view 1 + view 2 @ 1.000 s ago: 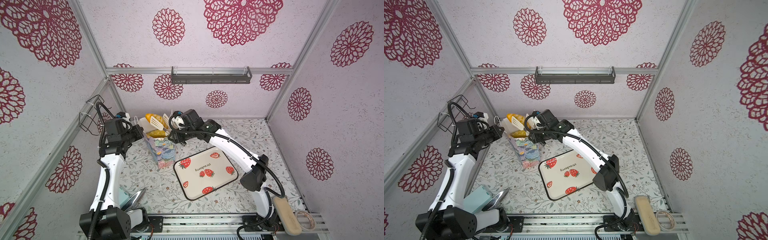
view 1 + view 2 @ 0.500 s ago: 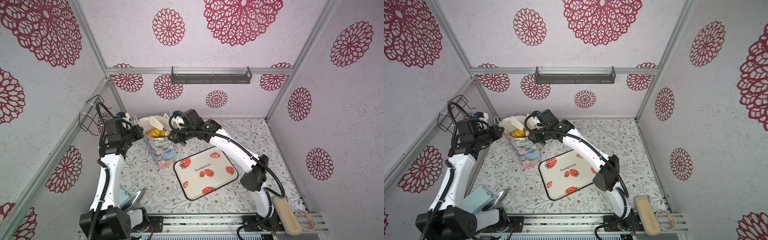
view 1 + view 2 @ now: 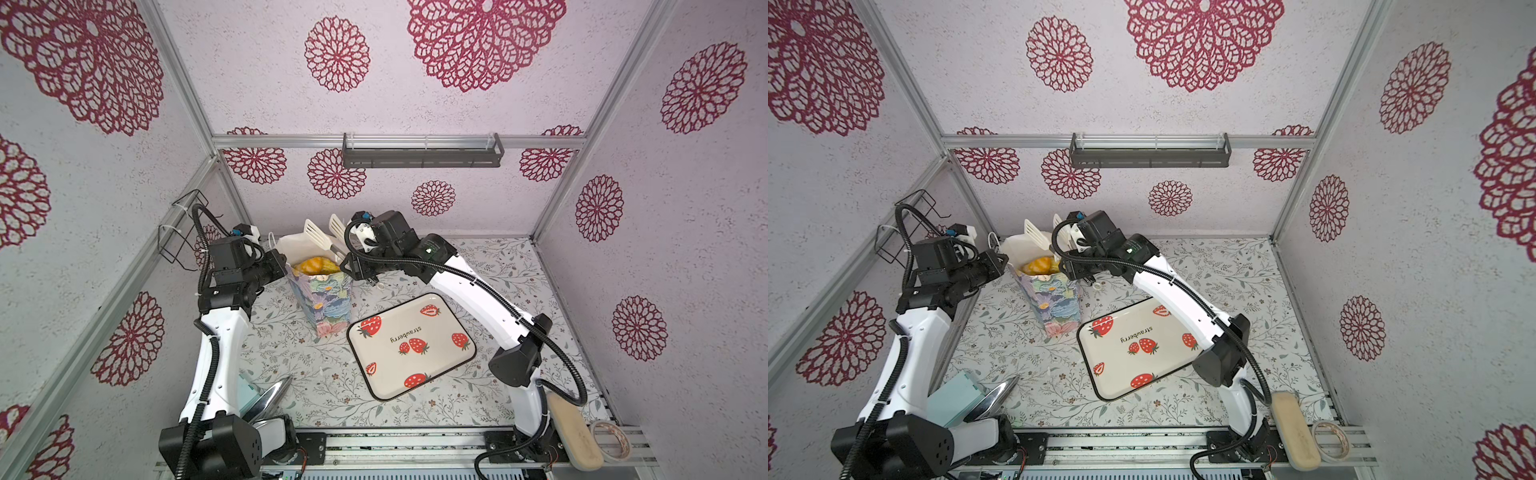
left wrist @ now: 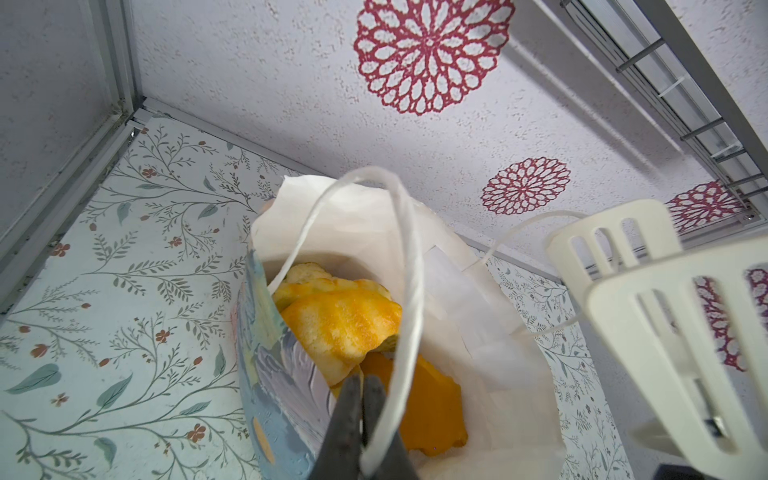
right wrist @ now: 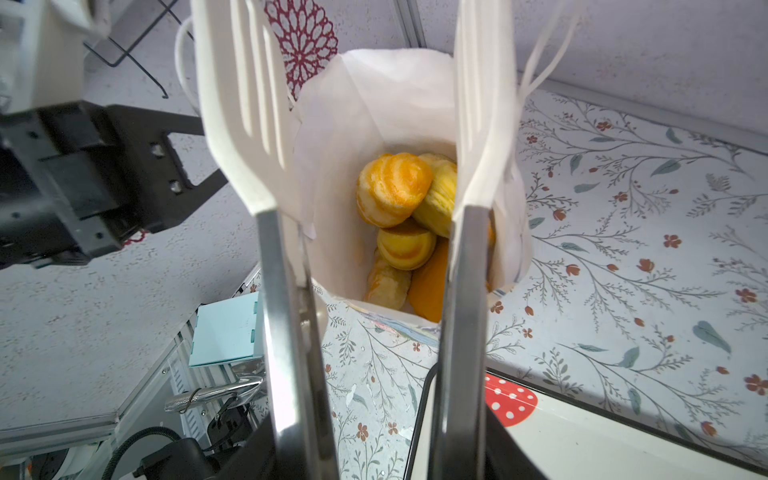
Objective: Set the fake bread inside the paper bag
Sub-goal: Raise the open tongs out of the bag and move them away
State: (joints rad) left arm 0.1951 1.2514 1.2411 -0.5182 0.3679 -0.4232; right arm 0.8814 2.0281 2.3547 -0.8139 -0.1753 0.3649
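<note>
Floral counter (image 3: 291, 365) is carrying everything. The strawberry tray (image 3: 440, 357) is lying flat toward the front with nothing on it, so the pieces are looking all cleared off it. The paper bag (image 3: 326, 299) is standing upright just beside the tray's far-left corner, mouth facing up.

Left gripper (image 4: 361, 399) is clenching the bag's rim right next to the white cord handle (image 4: 409, 291). It is probably pinning the rim so the mouth is gaping wide and the bag isn't tipping during drops.

Right gripper (image 3: 351, 264) is grasping the tongs (image 5: 249, 137) by their metal arms. The two white slotted blades are standing apart over the bag's mouth with nothing between them. That is reading as a release position over the opening.

The fake bread (image 5: 395, 187) is sitting inside the bag: several golden rolls and ridged pieces piling up, with the top ones showing near the rim. No bread is showing on the counter or tray in both top views.

Task is looking about done. Likely left: lifting the tongs clear without snagging the cord, then letting go of the rim.
</note>
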